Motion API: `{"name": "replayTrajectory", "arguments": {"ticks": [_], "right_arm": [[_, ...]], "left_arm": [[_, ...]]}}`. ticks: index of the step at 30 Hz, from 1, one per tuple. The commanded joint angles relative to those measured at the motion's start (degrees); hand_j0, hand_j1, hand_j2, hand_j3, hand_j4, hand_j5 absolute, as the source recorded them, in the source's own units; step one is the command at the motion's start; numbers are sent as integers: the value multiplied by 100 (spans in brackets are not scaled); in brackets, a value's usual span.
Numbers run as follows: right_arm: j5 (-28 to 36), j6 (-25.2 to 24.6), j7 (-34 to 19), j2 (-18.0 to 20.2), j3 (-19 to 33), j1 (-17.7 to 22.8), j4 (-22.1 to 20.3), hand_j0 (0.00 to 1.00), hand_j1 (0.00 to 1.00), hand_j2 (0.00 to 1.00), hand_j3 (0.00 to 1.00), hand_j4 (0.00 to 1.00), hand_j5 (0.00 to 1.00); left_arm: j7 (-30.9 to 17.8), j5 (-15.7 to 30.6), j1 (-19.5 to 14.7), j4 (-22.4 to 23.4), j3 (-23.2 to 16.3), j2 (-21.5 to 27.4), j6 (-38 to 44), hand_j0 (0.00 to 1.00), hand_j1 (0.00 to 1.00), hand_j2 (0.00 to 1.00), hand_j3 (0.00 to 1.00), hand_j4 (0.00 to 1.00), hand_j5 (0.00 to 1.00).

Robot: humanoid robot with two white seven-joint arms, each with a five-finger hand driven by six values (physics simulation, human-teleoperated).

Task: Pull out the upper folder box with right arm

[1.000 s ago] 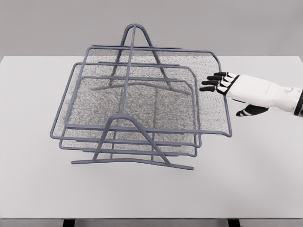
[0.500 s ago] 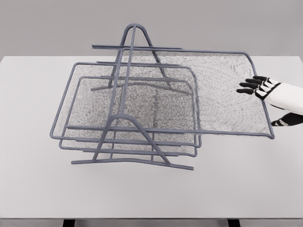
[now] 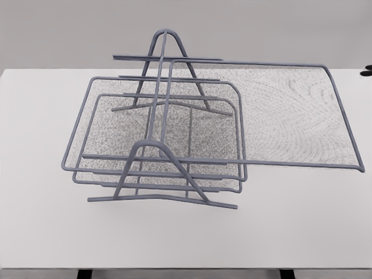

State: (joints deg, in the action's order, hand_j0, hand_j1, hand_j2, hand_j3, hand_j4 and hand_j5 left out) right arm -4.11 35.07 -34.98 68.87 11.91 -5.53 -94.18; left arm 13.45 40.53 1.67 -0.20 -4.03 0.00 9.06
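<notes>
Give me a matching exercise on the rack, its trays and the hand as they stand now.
Things:
1. upper folder box
2. middle folder box
3. rack frame
4. right hand

States:
A. barely showing at the picture's right edge
B. seated inside the frame
C. sticking far out to the right
D. standing on the white table

Pairs: 1-C, 2-B, 3-D, 4-A

- A plain white surface [image 3: 46,232] filled most of the view, its far edge running straight across against a grey backdrop.
- A grey wire rack [image 3: 165,200] stood directly on it, left of the middle, resting on its thin base rails.
- The rack carried mesh trays in tiers; the upper tray [image 3: 290,116] jutted far out to the right, over the surface's right part.
- Two dark legs showed below the near edge.
</notes>
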Motion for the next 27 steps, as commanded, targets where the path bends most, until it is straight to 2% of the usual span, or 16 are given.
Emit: {"name": "replayTrajectory", "arguments": {"ticks": [1, 2, 4, 5, 6, 7, 8, 10, 12, 13, 15, 19, 21, 22, 24, 27], "right_arm": [[973, -35, -2, 680, -198, -18, -101, 100, 100, 100, 100, 100, 100], [982, -27, -2, 619, -338, -54, -162, 100, 100, 100, 100, 100, 100], [938, -79, -2, 505, -487, -414, -74, 100, 100, 100, 100, 100, 100], [710, -360, -2, 487, -786, -590, 101, 100, 100, 100, 100, 100, 100], [-133, -721, -2, -197, -962, -1292, 452, 100, 100, 100, 100, 100, 100], [-793, -949, -2, -840, -1234, -1925, 480, 100, 100, 100, 100, 100, 100], [-767, -1107, -2, -858, -1770, -2330, 313, 100, 100, 100, 100, 100, 100], [-213, -1169, -2, -805, -2122, -2436, -109, 100, 100, 100, 100, 100, 100], [-204, -1134, -2, -902, -2597, -2594, -197, 100, 100, 100, 100, 100, 100], [-204, -1037, -2, -1060, -2755, -2804, -206, 100, 100, 100, 100, 100, 100], [-204, -984, -2, -1112, -3616, -3472, -215, 100, 100, 100, 100, 100, 100], [-213, -642, -2, -1315, -3880, -3622, -233, 100, 100, 100, 100, 100, 100], [-213, -659, -2, -1315, -3986, -3886, -233, 100, 100, 100, 100, 100, 100], [-213, -659, -2, -1508, -4249, -4035, -233, 100, 100, 100, 100, 100, 100], [-213, -659, -2, -1684, -4610, -4026, -233, 100, 100, 100, 100, 100, 100], [-213, -659, -2, -1754, -4610, -4018, -233, 100, 100, 100, 100, 100, 100]], "left_arm": [[0, -2, 0, 3, -1, 0, -1, 100, 100, 100, 100, 100, 100], [0, -2, 0, 3, -1, 0, -1, 100, 100, 100, 100, 100, 100], [0, -2, 0, 3, -1, 0, -1, 100, 100, 100, 100, 100, 100], [0, -2, 0, 3, -1, 0, -1, 100, 100, 100, 100, 100, 100], [0, -2, 0, 3, -1, 0, -1, 100, 100, 100, 100, 100, 100], [0, -2, 0, 3, -1, 0, -1, 100, 100, 100, 100, 100, 100], [0, -2, 0, 3, -1, 0, -1, 100, 100, 100, 100, 100, 100], [0, -2, 0, 3, -10, 0, -1, 100, 100, 100, 100, 100, 100], [0, -2, 0, 3, -1, 0, -1, 100, 100, 100, 100, 100, 100], [0, -2, 0, 3, -1, 0, -1, 100, 100, 100, 100, 100, 100], [0, -2, 0, 20, -10, 0, -1, 100, 100, 100, 100, 100, 100], [-18, -2, 0, -6, -1, 0, -1, 100, 100, 100, 100, 100, 100], [-18, -2, -9, -15, -1, 0, -1, 100, 100, 100, 100, 100, 100], [-18, -2, -9, -6, -1, 0, -1, 100, 100, 100, 100, 100, 100], [-18, -2, -9, -15, -1, 0, -1, 100, 100, 100, 100, 100, 100], [-18, -2, -26, -15, -1, 0, -1, 100, 100, 100, 100, 100, 100]]}}
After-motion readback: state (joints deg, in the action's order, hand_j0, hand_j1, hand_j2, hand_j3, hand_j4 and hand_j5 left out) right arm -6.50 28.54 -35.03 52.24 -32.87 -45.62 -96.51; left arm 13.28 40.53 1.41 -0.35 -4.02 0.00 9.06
